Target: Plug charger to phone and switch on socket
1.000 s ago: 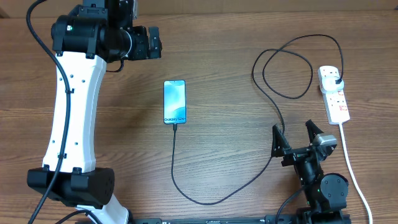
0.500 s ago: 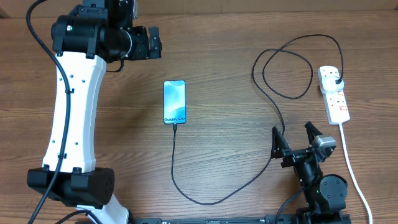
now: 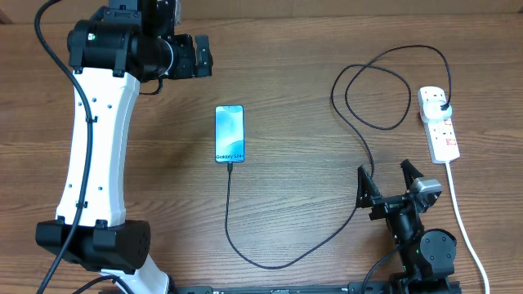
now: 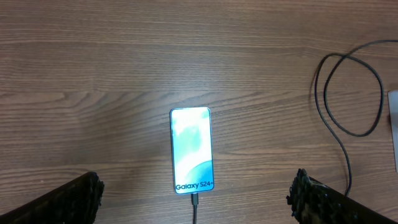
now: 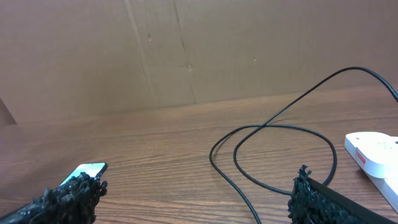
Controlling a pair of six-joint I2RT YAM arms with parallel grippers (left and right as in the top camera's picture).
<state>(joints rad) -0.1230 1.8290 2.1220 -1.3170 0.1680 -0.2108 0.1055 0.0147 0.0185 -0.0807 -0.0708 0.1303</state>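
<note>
Hardly anything is changing from a second ago: both arms are staying where they were, apart from a very slight settling low on the right arm, and the phone, cable and power strip are lying in the same spots.

The left gripper [image 4: 196, 186] is hanging high over the table [image 3: 294, 49] with its jaws spread wide and nothing between them. Its wrist view is looking straight down, and the phone [image 4: 192, 150] is lying flat, screen up, midway between the two dark fingers [image 4: 68, 199] and well clear of both. The screen is glowing light blue, with the "Galaxy S24+" text at the edge nearer the fingers.

The charger [image 3: 230, 220] is meeting that same near edge of the phone, its tip seemingly sitting in the port. From there the black cable is curving away toward the right gripper [image 3: 383, 173], passing right beside that gripper's left finger; whether it is touching the finger I cannot tell. Beyond the fingertips it is looping twice on the wood and ending in the white plug [image 3: 442, 104], which is sitting in the far outlet of the socket [image 3: 440, 124].

The right gripper is hanging well above the table, jaws fully spread and gripping nothing. The socket is lying ahead of it and off to its right, well apart. Whether the red switches are on is too small to tell.
</note>
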